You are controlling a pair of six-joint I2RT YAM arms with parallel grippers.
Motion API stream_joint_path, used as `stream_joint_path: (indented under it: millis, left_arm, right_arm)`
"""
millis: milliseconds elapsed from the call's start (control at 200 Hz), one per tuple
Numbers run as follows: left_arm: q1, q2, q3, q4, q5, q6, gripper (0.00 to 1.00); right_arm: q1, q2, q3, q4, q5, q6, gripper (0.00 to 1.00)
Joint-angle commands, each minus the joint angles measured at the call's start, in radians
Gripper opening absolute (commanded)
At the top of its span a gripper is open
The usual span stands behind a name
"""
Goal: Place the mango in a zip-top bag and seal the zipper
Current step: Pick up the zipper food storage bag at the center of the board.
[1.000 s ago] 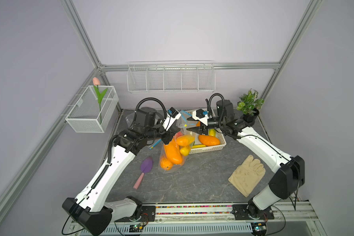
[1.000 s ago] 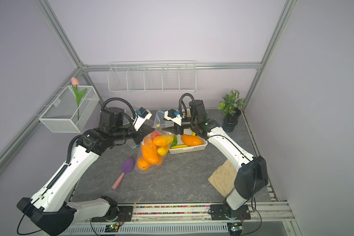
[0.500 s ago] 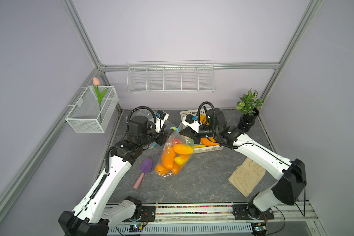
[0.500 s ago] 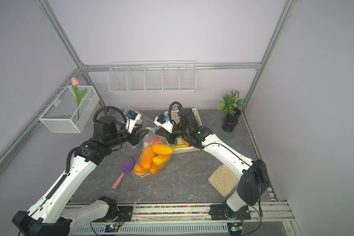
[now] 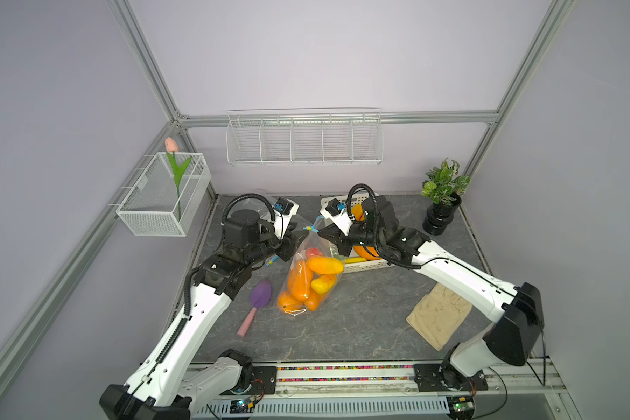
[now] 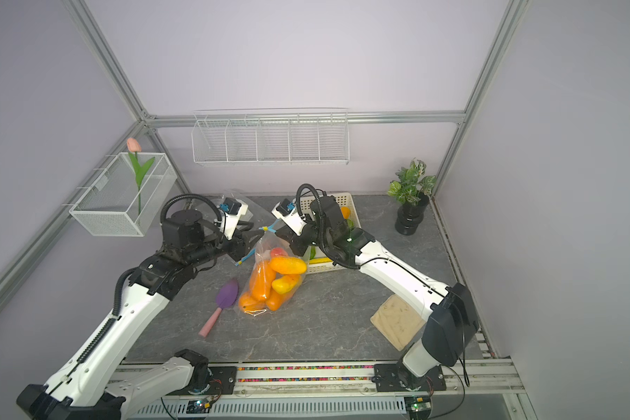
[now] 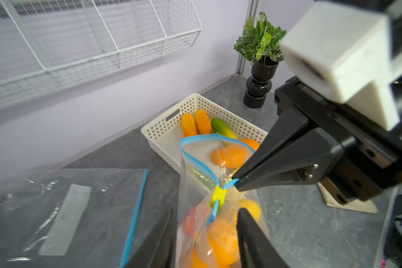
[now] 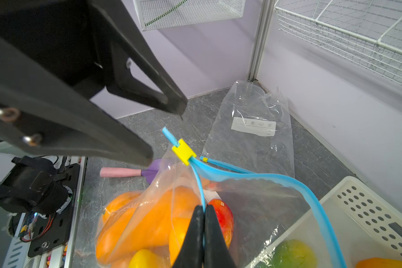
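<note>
Clear zip-top bag [image 5: 308,291], blue zipper [image 8: 265,177] gaping, bulges with orange mangoes [image 5: 324,264].

Both top views look down from high at the front onto the whole table [image 5: 360,338]. The wrist cameras face each other at close range across the zip-top bag [image 7: 193,185], sharing its yellow slider [image 8: 183,152].

Bag [image 5: 308,280]: middle of the surface [image 5: 360,327], mouth uppermost, mangoes [image 5: 324,264] inside.
Basket [image 5: 364,267]: just behind and right of the bag, fruit in it.
Trowel [image 5: 257,302]: flat on the surface, just left of the bag.
Cloth [image 5: 439,316]: front right, well apart from the bag.
Potted plant [image 5: 442,203]: back right corner.
Spare bag [image 8: 248,130]: flat, back left corner.
Wire shelf [image 5: 304,140]: on the back wall.
Mesh box [image 5: 161,196]: on the left wall.
</note>
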Motion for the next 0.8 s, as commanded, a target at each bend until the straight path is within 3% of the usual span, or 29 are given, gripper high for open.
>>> stream_joint_path:
  millis: [0, 150, 335, 435, 530, 665, 795]
  left_arm:
    - [0.003, 0.031, 0.025, -0.026, 0.043, 0.005, 0.39]
    - [0.004, 0.035, 0.007, 0.012, 0.035, -0.002, 0.39]
    - [0.004, 0.041, 0.002, 0.031, 0.052, -0.013, 0.08]
    - [0.004, 0.033, 0.003, 0.037, 0.059, -0.016, 0.03]
    - [0.003, 0.023, 0.005, 0.043, 0.077, -0.018, 0.01]
    - [0.004, 0.016, 0.022, 0.037, 0.111, -0.010, 0.00]
    - [0.004, 0.024, 0.049, 0.033, 0.156, 0.007, 0.00]
  right_arm:
    - [-0.006, 0.019, 0.016, 0.016, 0.010, 0.031, 0.07]
    - [-0.006, 0.027, 0.024, 0.011, -0.002, 0.036, 0.07]
    - [-0.017, 0.008, 0.008, 0.010, -0.024, 0.035, 0.07]
    - [-0.035, -0.019, -0.001, 0.016, -0.055, 0.032, 0.09]
    - [-0.053, -0.041, 0.004, 0.006, -0.120, 0.016, 0.23]
    - [-0.076, -0.051, 0.065, -0.106, -0.295, -0.128, 0.59]
    - [-0.089, -0.027, 0.133, -0.215, -0.380, -0.292, 0.70]
